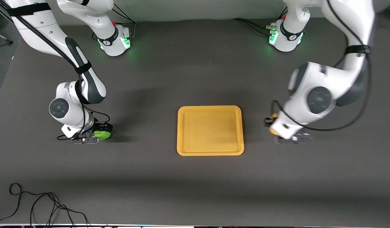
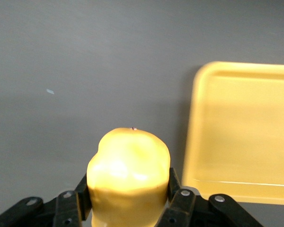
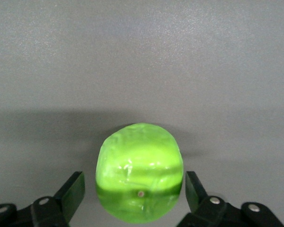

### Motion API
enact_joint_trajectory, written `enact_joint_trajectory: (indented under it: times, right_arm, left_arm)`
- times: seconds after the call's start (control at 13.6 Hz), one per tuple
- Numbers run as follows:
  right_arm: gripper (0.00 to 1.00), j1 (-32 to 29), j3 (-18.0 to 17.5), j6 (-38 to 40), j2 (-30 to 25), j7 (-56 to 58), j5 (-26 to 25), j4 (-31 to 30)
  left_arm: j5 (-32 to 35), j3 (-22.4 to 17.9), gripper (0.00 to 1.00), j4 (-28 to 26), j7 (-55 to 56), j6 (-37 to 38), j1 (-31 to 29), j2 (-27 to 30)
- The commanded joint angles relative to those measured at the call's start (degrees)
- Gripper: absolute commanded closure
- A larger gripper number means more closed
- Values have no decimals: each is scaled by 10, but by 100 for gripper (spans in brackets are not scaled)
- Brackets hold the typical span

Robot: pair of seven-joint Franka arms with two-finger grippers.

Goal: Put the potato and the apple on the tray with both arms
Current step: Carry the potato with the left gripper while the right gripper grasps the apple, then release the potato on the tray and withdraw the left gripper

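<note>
Orange-yellow tray (image 1: 210,130) mid-table, flat, bare of fruit, nearest the front camera of the task's things. Green apple (image 1: 102,135) toward the right arm's end of the table, well apart from the tray, about level with the tray's nearer half. Right gripper (image 1: 98,134) down around it; in the right wrist view, apple (image 3: 139,178) centred between the two fingers (image 3: 72,191), a clear gap on each side, so parted and not yet gripping. The apple sits on the table. Yellow potato (image 1: 272,129) at the left arm's end, just beside the tray's short edge, mostly hidden under the wrist in the front view. Left gripper (image 1: 277,128) closed on it: left wrist view shows potato (image 2: 128,172) pressed between both pads (image 2: 174,189), tray rim (image 2: 195,142) near. Judged step: pick-up stage, left arm ahead with its grasp made, right arm at the point of closing. Next, likely: right fingers to shut squarely across the apple's middle, round and apt to roll if pinched off-centre; then lift, carry inward over the rim from either end, lower and release onto bare tray floor, keeping the two grippers apart over the tray. Farther off, both green-lit bases along the table's edge.
</note>
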State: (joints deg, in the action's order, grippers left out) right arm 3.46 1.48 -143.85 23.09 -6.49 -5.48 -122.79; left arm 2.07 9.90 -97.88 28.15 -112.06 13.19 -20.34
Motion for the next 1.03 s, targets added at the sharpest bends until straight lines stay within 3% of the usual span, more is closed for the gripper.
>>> enact_joint_trajectory:
  times: [0.0,0.15,0.22,0.37,0.59,0.73,0.88,0.95]
  right_arm:
    - [10,-2,1,-24,19,-16,-12,4]
    - [52,-1,2,-30,18,-15,-14,7]
    - [64,1,2,-23,12,-17,-14,14]
    - [70,4,1,17,-11,-19,-13,27]
    - [71,6,-3,157,-28,-20,-8,103]
    - [81,28,-6,231,-25,-19,30,167]
    - [80,54,-6,246,-21,-28,82,187]
    - [80,70,-6,245,-20,-54,96,197]
  left_arm:
    - [-3,-2,66,60,85,-9,61,-64]
    - [3,-2,66,66,130,-64,90,-110]
    - [4,-2,65,64,138,-85,91,-133]
    - [5,-3,65,64,153,-129,106,-169]
    - [19,-3,65,62,155,-137,108,-184]
    - [29,-3,63,62,155,-140,109,-196]
    - [30,-3,61,62,155,-144,110,-199]
    - [30,-3,52,62,155,-148,109,-202]
